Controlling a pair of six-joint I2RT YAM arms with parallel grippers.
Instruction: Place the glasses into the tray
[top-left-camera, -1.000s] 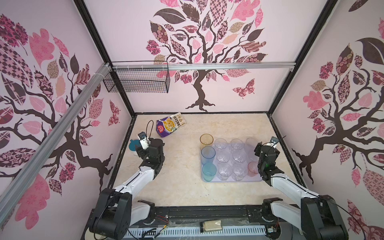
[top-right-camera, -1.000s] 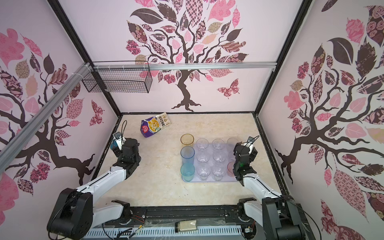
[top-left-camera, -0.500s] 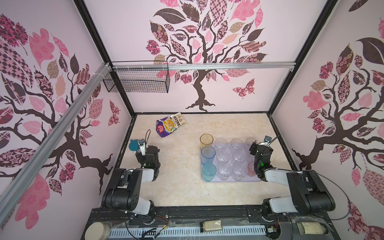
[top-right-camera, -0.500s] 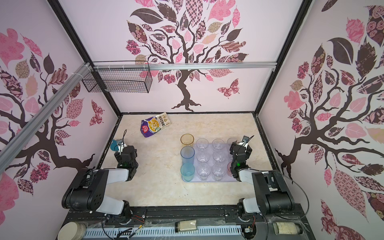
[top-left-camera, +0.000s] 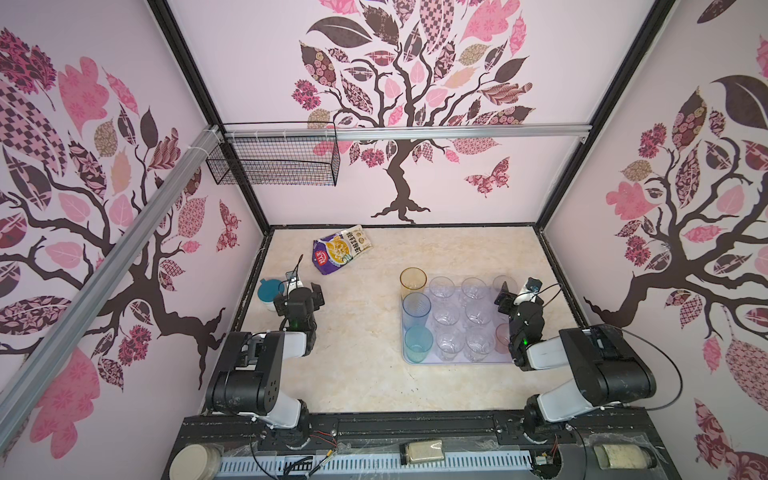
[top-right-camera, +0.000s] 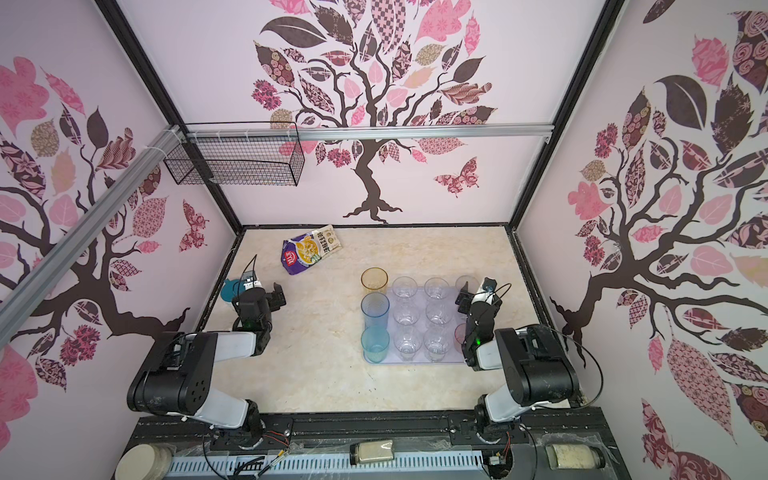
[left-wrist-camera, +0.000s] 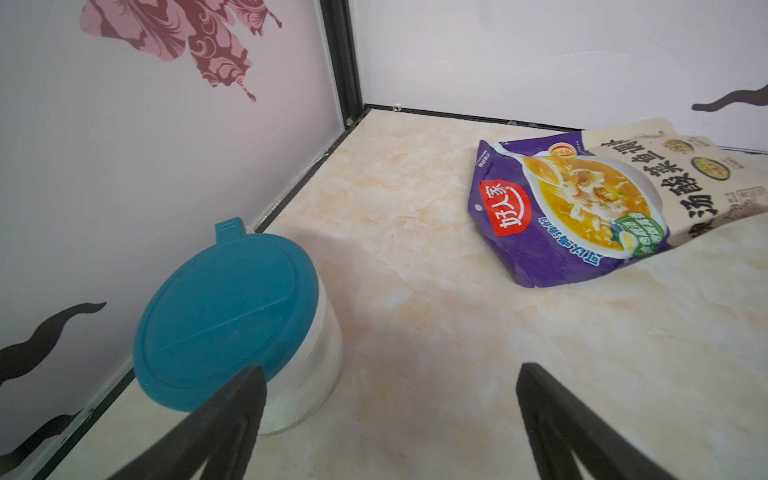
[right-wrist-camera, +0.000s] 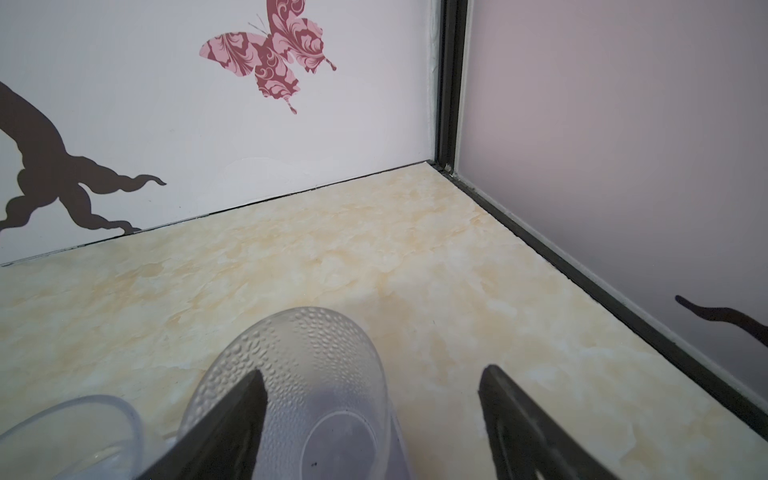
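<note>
A robot test cell dressed homely: panel walls (top-left-camera: 519, 187) with pink tree decals (top-left-camera: 399, 178) and black frame posts (top-left-camera: 194, 83) box in a marble-look bench (top-left-camera: 365, 353); the left arm (top-left-camera: 249, 374) and right arm (top-left-camera: 602, 365) are mounted along its near edge.

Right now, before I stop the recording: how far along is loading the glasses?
Done: the glasses stand in rows on the tray. In hand: nothing; left gripper and right gripper are open and empty. Left: no glass shows elsewhere; whether the amber glass sits inside the rim is unclear.
</note>
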